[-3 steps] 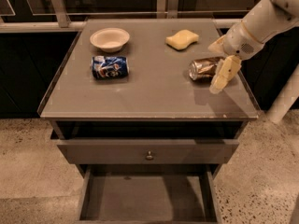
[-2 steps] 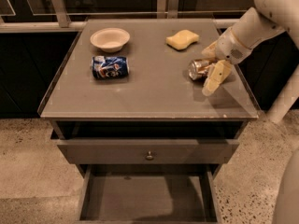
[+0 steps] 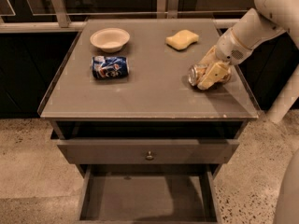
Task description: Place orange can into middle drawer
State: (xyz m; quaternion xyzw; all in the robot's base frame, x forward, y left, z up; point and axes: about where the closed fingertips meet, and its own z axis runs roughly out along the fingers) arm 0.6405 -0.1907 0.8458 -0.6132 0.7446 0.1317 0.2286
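The orange can (image 3: 193, 74) lies on its side at the right of the grey tabletop (image 3: 154, 87), silver top facing left. My gripper (image 3: 209, 68) comes in from the right on the white arm (image 3: 252, 29) and is down around the can. One cream finger lies across its front, the other behind it, both still closing on it. The can still rests on the table. The middle drawer (image 3: 147, 199) stands pulled open below the table front, its flat grey floor bare.
A blue-and-white can (image 3: 109, 67) lies on its side at the left. A white bowl (image 3: 110, 38) stands at the back left and a yellow sponge (image 3: 181, 39) at the back right. A drawer front with a small round knob (image 3: 149, 155) sits above the open drawer.
My gripper has dropped and shifted left, from beside the can to around it. The can has stayed in about the same place on the table.
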